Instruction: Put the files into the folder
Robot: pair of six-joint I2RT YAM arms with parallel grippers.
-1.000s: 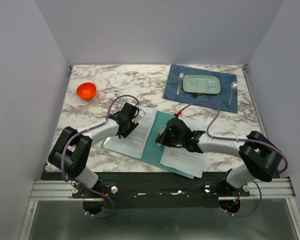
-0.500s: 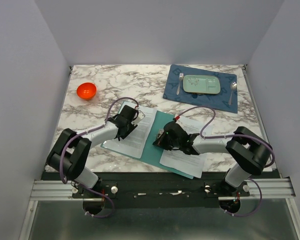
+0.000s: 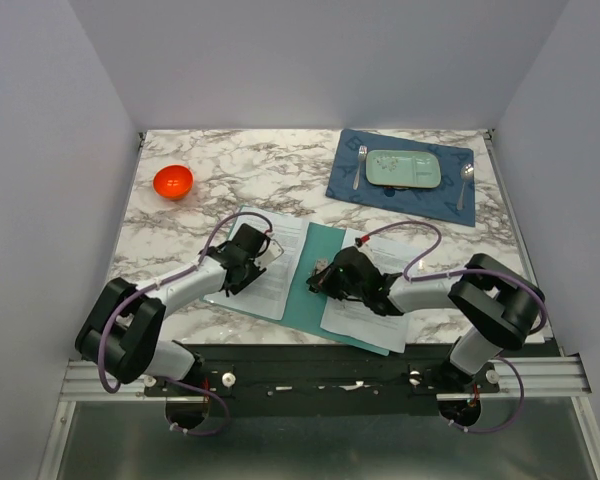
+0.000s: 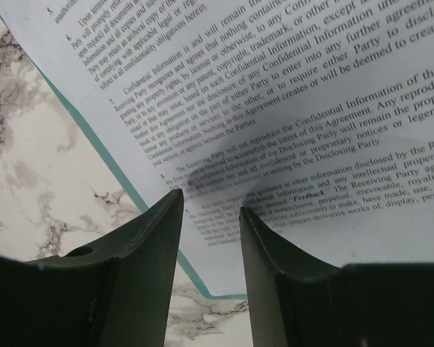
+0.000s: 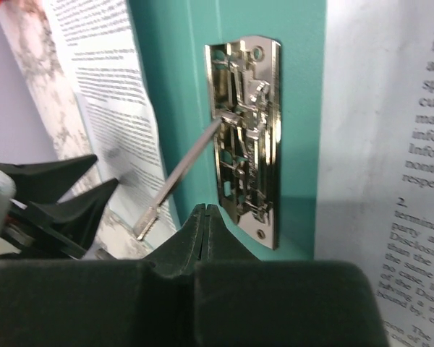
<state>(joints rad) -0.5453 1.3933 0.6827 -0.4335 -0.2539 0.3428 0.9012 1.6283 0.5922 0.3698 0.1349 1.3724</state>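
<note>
The teal folder [image 3: 310, 285] lies open near the table's front edge, and its metal clip [image 5: 246, 137] has the lever arm [image 5: 181, 170] raised. One printed file sheet [image 3: 275, 250] rests on the left leaf and another sheet [image 3: 365, 305] on the right leaf. My left gripper [image 3: 242, 262] hovers low over the left sheet [image 4: 289, 94], near its lower corner. Its jaws [image 4: 210, 199] are open with nothing between them. Just in front of the clip, my right gripper [image 5: 206, 210] is shut and empty over the spine [image 3: 325, 280].
An orange bowl [image 3: 173, 181] sits at the far left of the marble table. At the back right a dark blue placemat [image 3: 345, 180] carries a pale green tray [image 3: 403, 168], a fork [image 3: 359, 165] and a spoon [image 3: 465, 180].
My left gripper has drawn back toward the near left over the left sheet, its jaws narrowing a little. The right gripper has come down slightly beside the clip.
</note>
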